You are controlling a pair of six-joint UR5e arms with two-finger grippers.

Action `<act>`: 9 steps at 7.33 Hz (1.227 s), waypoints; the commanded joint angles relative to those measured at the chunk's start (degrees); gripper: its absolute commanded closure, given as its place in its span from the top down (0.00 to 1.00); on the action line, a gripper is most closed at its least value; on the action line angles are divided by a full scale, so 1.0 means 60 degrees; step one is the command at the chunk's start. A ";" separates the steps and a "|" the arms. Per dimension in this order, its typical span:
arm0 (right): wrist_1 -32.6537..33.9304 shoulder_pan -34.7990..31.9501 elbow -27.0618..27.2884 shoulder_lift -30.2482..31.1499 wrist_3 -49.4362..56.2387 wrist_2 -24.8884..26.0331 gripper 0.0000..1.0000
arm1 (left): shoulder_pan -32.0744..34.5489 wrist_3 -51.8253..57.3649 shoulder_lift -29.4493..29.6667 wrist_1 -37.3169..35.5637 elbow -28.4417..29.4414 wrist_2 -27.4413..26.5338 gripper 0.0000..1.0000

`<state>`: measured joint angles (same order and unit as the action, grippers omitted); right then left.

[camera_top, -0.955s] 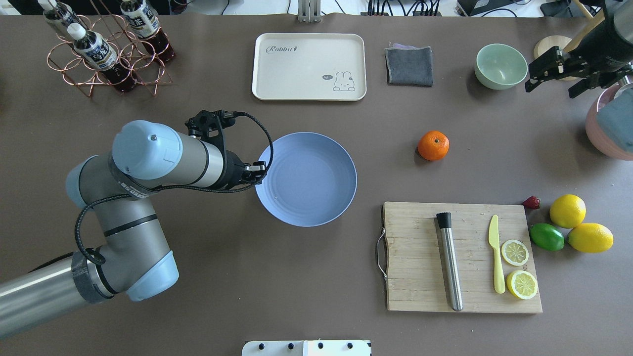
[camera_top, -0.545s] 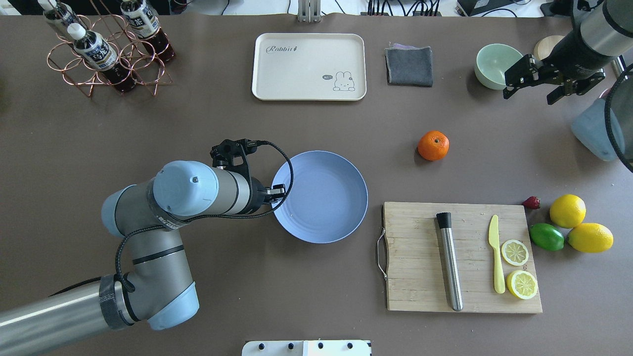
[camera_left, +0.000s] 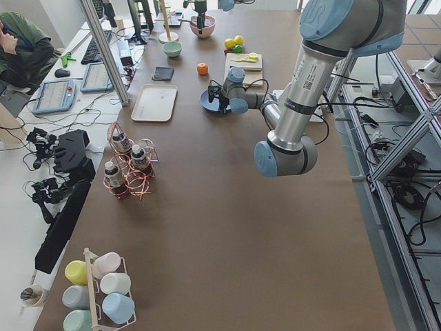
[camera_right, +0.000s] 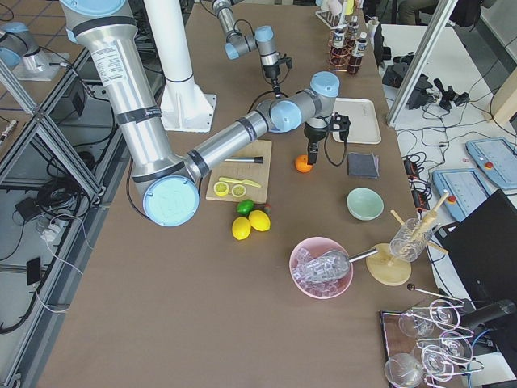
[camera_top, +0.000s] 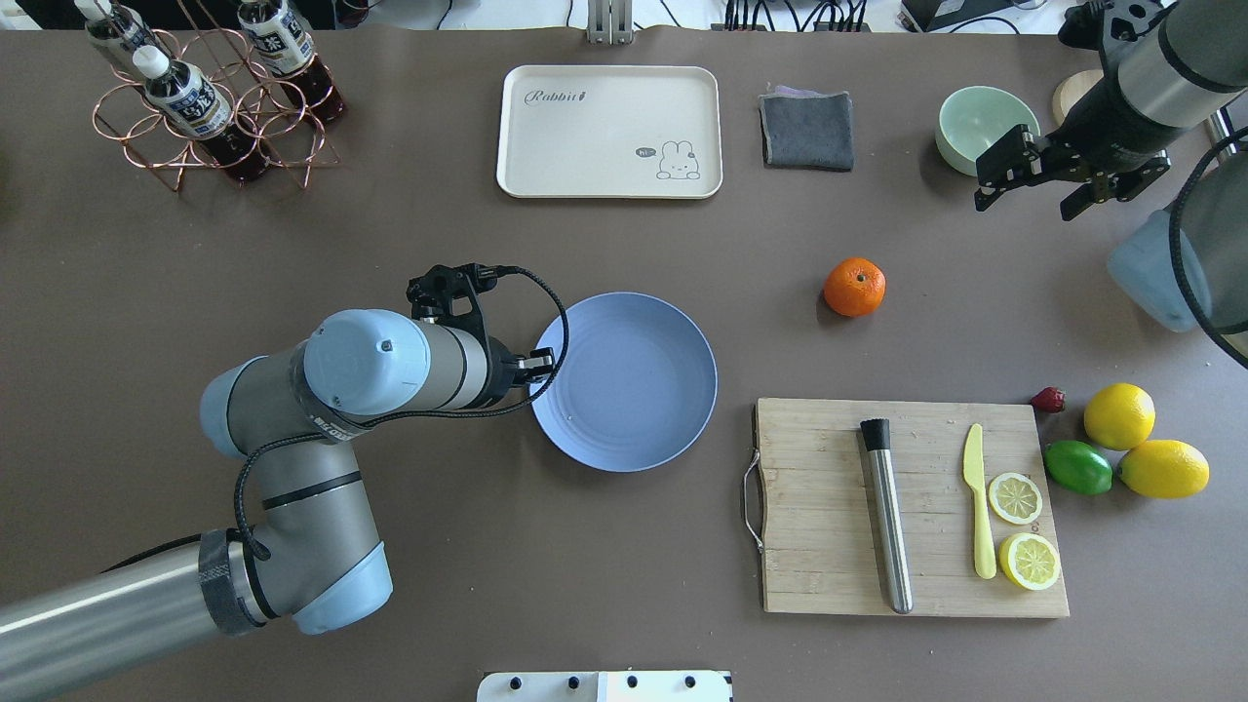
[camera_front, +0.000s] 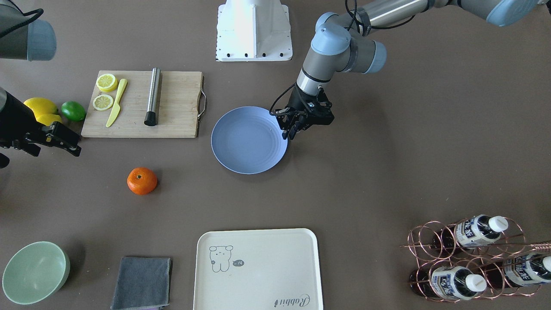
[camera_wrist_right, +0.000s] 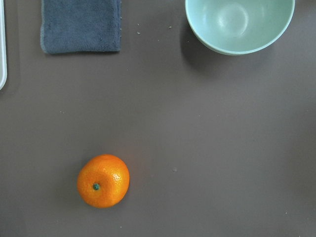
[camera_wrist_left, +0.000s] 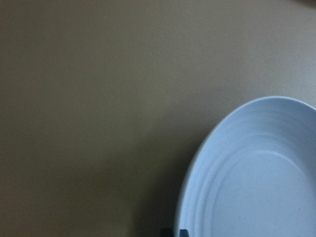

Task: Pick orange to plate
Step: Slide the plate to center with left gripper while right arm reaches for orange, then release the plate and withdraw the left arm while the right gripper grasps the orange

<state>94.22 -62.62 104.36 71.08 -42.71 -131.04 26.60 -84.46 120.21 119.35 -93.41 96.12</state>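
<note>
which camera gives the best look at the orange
The right wrist-mounted view: the orange is close, sharp and unblocked, its dark stem dimple facing the camera. Overhead and front-facing views show it whole but small. Both side views show a tiny orange dot. The left wrist view misses it.

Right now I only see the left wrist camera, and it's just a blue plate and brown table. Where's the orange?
Observer: The orange sits on the bare table, apart from the plate, off toward the pale-green bowl.
Operator: Is anything grabbing it?
Observer: No. The right end effector hangs open near that bowl and isn't touching the orange.
Operator: What's my arm doing?
Observer: The left end effector is opening at the plate's rim on the side away from the orange.
</note>
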 commanded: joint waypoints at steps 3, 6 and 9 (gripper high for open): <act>0.0000 0.1205 -0.0296 -0.0680 -0.0524 0.1094 1.00 | 0.0677 0.0117 -0.0025 -0.0043 -0.0295 0.0152 0.98; -0.2705 0.1952 -0.1944 -0.0993 -0.2289 0.1667 1.00 | 0.1393 0.2642 -0.0201 -0.0435 -0.0310 0.0197 0.98; -0.4000 0.2482 -0.2862 -0.1080 -0.2990 0.2182 1.00 | 0.1791 0.2739 -0.0187 -0.0673 -0.0310 0.0533 0.98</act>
<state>71.73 -48.52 88.25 64.59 -59.83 -118.56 36.77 -68.45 119.05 115.59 -95.22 98.63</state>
